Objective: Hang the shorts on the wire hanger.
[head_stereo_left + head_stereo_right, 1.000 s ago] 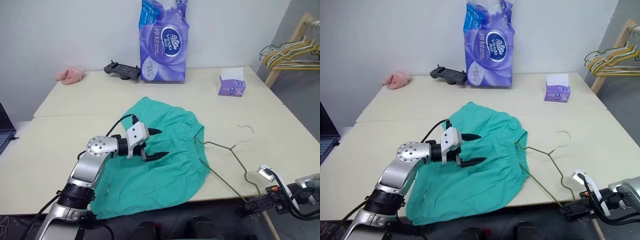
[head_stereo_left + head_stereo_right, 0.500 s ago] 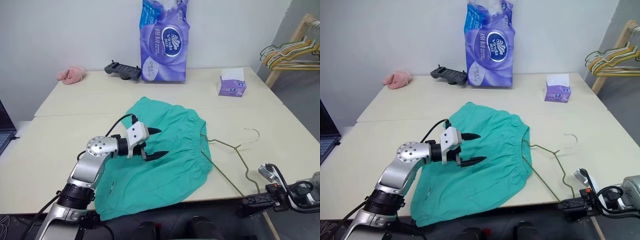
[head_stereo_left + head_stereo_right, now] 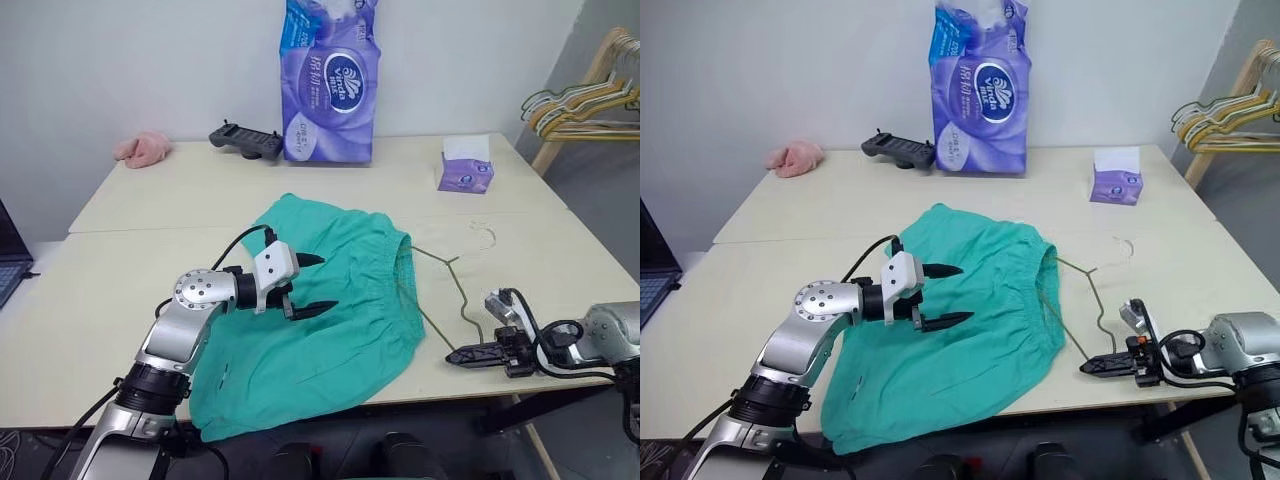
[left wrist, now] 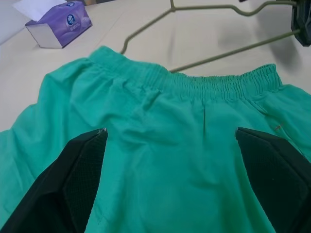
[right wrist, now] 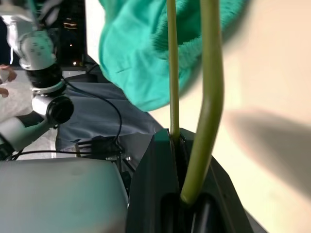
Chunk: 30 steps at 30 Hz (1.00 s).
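While the left gripper (image 3: 306, 285) stays wide open and empty above the shorts (image 3: 330, 320), the right gripper (image 3: 462, 355), clamped on the wire hanger (image 3: 458, 290) at its lower corner, has come up over the table edge. The hanger has swung toward the waistband – one arm now slips under it, a start on threading. Its hook (image 3: 482, 236) is faint, and the part under the cloth is hidden.

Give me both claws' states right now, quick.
Left claw: open, empty, above the teal shorts.
Right claw: shut on the wire hanger at the corner near the table's front edge.
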### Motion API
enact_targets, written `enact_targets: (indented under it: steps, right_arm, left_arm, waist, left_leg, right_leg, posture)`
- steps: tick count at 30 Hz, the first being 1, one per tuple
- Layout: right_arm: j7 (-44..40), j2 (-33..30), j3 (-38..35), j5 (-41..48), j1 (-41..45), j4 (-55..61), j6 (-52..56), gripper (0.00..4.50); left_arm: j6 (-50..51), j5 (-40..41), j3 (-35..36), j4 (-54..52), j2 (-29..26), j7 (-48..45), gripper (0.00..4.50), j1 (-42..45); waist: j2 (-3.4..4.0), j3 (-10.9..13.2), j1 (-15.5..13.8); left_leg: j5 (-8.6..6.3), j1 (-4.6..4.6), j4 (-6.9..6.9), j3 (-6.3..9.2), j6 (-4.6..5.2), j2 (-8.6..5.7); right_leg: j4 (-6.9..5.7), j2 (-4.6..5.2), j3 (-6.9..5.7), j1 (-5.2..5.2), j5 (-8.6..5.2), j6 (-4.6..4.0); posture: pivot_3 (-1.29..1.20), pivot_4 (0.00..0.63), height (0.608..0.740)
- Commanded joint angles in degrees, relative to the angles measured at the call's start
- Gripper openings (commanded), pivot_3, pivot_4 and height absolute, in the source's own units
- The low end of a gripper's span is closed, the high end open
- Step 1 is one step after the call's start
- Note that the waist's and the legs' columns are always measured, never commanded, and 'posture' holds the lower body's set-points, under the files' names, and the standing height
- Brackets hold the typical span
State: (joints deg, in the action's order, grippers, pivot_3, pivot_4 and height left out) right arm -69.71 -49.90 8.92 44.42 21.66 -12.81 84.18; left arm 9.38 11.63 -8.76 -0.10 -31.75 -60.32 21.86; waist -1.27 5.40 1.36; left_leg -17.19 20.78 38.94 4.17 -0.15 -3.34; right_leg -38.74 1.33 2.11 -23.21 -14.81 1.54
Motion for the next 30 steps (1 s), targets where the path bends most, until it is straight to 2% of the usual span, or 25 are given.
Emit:
enact_targets:
  steps: [1,5,7,9,15,22,23,26,30]
  right_arm:
    - [0.16,0.97,1.87,-2.32,0.63,-2.13,-3.33,0.00]
    - [1.99,3.35,2.16,-6.71,2.56,-7.63,-9.91,0.00]
    - [5.94,6.44,-0.11,-9.64,6.27,-13.62,-15.01,0.00]
    - [6.44,7.99,-1.53,-10.52,10.13,-17.93,-16.38,0.00]
    - [2.79,8.37,0.38,-13.68,15.19,-22.43,-17.96,0.00]
    - [0.61,5.77,0.56,-16.04,13.78,-16.16,-21.03,0.00]
    - [0.76,4.82,0.73,-16.75,12.91,-13.50,-22.24,0.00]
    - [4.56,2.41,0.32,-21.12,11.55,-4.24,-29.90,0.00]
    - [10.74,3.16,0.12,-27.04,13.13,-0.24,-38.60,0.00]
  left_arm:
    - [-0.88,0.25,1.05,-1.43,-0.34,0.75,4.48,0.87]
    - [-0.70,0.39,1.35,-1.91,-0.72,1.00,4.48,0.54]
    - [-0.74,0.50,1.43,-1.99,-0.99,0.97,4.48,0.41]
    - [-0.82,0.53,1.36,-1.83,-1.12,0.94,4.48,0.54]
    - [-1.44,0.24,1.24,0.06,-0.82,0.91,4.48,2.37]
    - [-3.21,-0.60,1.58,3.25,-1.66,0.61,4.48,4.38]
    - [-3.69,-0.69,1.95,5.19,-2.32,-0.12,4.48,6.27]
    - [-7.64,-2.99,2.45,22.94,-6.62,-5.81,4.48,23.02]
    - [-14.92,-7.55,0.06,45.83,-8.12,-11.18,4.48,42.01]
  waist:
    - [0.00,0.00,-0.01]
    - [-0.59,-0.38,0.08]
    - [-1.05,-0.68,0.23]
    - [-1.25,-0.80,0.33]
    - [-0.93,-0.85,-0.83]
    - [-0.52,-0.74,-1.18]
    - [-0.48,-0.72,-1.19]
    - [-0.44,-0.53,-1.38]
    - [-0.28,-0.58,-0.89]
  left_leg:
    - [0.00,-0.01,0.00,-0.01,0.00,0.00]
    - [0.00,-0.06,0.00,0.03,0.00,0.04]
    - [0.00,-0.12,0.00,0.00,0.00,0.04]
    - [0.00,-0.17,0.00,0.00,-0.01,0.05]
    - [0.00,0.05,-0.03,0.04,-0.02,-0.02]
    - [0.00,0.04,-0.04,-0.05,-0.02,-0.04]
    - [0.00,0.04,-0.04,-0.05,-0.02,-0.03]
    - [0.02,0.12,0.03,0.08,-0.04,-0.02]
    - [0.09,0.05,-0.02,0.03,-0.13,-0.01]
  right_leg:
    - [-0.01,0.00,0.01,0.00,0.00,0.00]
    - [-0.02,-0.02,-0.04,0.03,0.02,-0.03]
    - [0.00,-0.02,-0.02,0.06,0.05,-0.03]
    - [0.03,-0.02,-0.02,0.10,0.10,-0.06]
    - [0.15,0.02,-0.03,-0.04,0.26,-0.01]
    - [0.16,0.03,0.06,-0.05,0.27,-0.03]
    - [0.14,0.03,0.04,-0.05,0.27,-0.03]
    - [0.01,-0.01,-0.14,-0.13,0.26,-0.02]
    - [0.04,-0.11,-0.11,-0.10,0.23,0.03]
  posture:
    - [0.01,0.058,0.740]
    - [0.02,0.052,0.740]
    - [0.01,0.052,0.740]
    - [0.01,0.053,0.740]
    - [0.01,0.047,0.740]
    - [0.00,0.051,0.740]
    - [0.00,0.051,0.740]
    - [-0.01,0.052,0.740]
    - [-0.02,0.049,0.740]
